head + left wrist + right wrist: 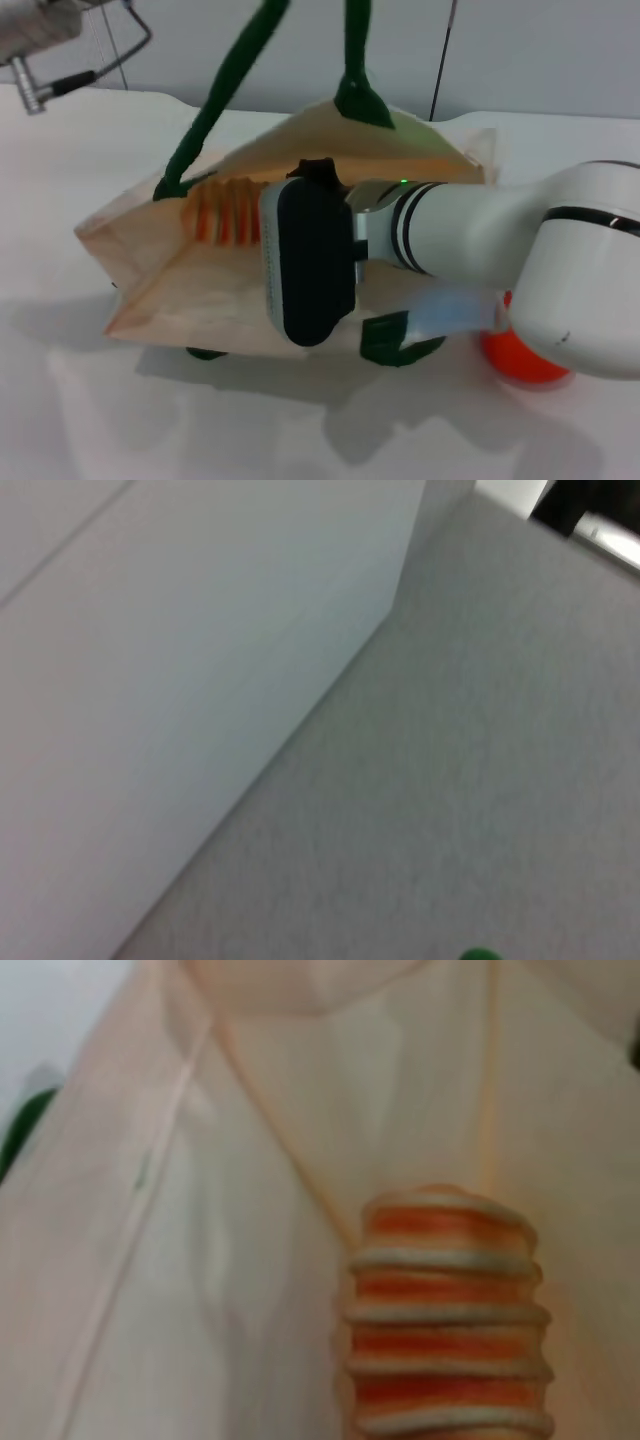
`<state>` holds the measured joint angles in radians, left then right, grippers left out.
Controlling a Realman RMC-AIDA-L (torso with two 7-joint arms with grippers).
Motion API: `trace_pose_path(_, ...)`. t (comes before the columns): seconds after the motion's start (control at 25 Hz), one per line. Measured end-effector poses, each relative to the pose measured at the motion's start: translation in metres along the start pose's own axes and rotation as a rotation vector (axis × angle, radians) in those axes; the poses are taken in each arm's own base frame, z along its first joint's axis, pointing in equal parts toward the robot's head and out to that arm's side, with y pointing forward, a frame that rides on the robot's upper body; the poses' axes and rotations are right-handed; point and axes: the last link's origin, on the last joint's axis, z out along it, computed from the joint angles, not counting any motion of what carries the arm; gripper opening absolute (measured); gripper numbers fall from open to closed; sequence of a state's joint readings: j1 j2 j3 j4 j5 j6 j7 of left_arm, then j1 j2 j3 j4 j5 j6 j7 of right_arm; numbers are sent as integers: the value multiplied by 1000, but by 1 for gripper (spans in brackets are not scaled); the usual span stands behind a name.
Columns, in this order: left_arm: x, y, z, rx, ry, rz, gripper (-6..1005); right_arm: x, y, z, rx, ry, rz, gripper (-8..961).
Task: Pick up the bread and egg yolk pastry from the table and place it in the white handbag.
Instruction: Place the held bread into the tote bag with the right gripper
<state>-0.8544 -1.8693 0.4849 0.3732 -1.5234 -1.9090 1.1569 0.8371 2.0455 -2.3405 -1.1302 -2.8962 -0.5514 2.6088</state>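
The white handbag point(190, 290) lies on the table with its mouth held open, and its dark green handles point(225, 90) rise out of the top of the head view. The bread point(222, 212), striped orange and cream, is inside the bag's mouth, right in front of my right wrist point(305, 262). My right arm reaches into the bag and its gripper is hidden behind the wrist housing. In the right wrist view the bread point(448, 1310) sits close ahead against the bag's cream fabric point(200, 1260). The egg yolk pastry is out of view. My left gripper is out of view.
A smooth orange ball point(522, 360) sits on the white table point(100, 400) under my right forearm. A grey metal part with a cable point(40, 35) shows at the far left. The left wrist view shows a pale wall point(180, 680), grey surface and a small green bit at the bottom edge.
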Motion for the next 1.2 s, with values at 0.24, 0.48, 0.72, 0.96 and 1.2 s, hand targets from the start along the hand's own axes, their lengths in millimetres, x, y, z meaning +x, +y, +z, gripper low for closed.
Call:
trace_pose_path(0.24,8,7,-25,15,77,7,174,3,-3,4,35,-40,33,291)
trace_pose_path(0.48,15,9,-48,69,133,18,176,3,-2,4,44,-61,56,457)
trace_pose_path(0.72,19,5,-71,163,204,35,178,-12,-1,-8,53,-122,109,648)
trace_pose_path(0.96,22,-3,-92,277,264,42,180,-16,0,-18,56,-137,143,777)
trace_pose_path(1.2,27,-8,-100,333,287,51,182,-17,0,-21,49,-129,151,900)
